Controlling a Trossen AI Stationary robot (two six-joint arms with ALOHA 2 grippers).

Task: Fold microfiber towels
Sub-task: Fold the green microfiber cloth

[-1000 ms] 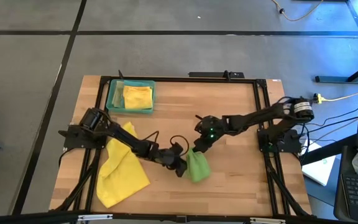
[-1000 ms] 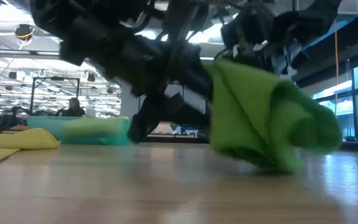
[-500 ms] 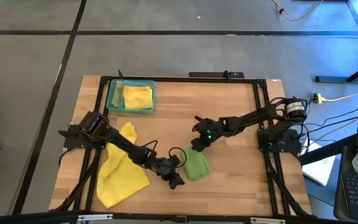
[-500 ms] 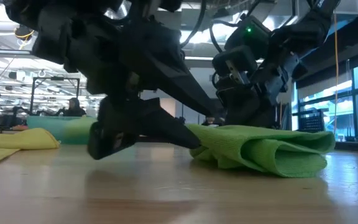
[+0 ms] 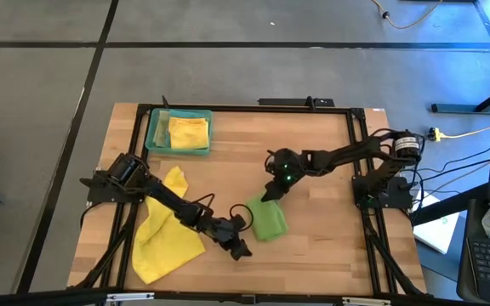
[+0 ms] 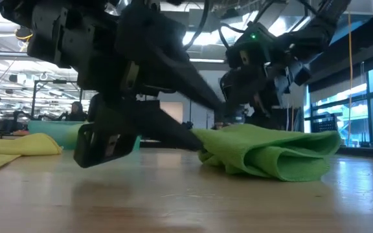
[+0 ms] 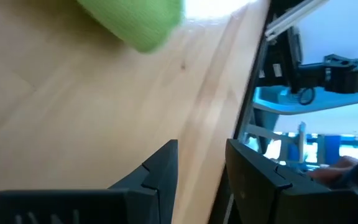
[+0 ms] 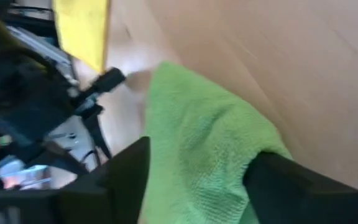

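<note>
The folded bright green towel (image 5: 268, 221), limp and light, is seen lying mid-table between the empty, parted left pincer (image 5: 239, 248) and the opened right pincer (image 5: 271, 195); a corner is judged the best hold.

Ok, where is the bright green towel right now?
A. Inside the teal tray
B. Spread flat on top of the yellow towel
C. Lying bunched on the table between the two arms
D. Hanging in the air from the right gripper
C: the green towel rests in a folded heap on the bare wooden table, as the low view also shows, with the tray holding only a yellow cloth.
</note>
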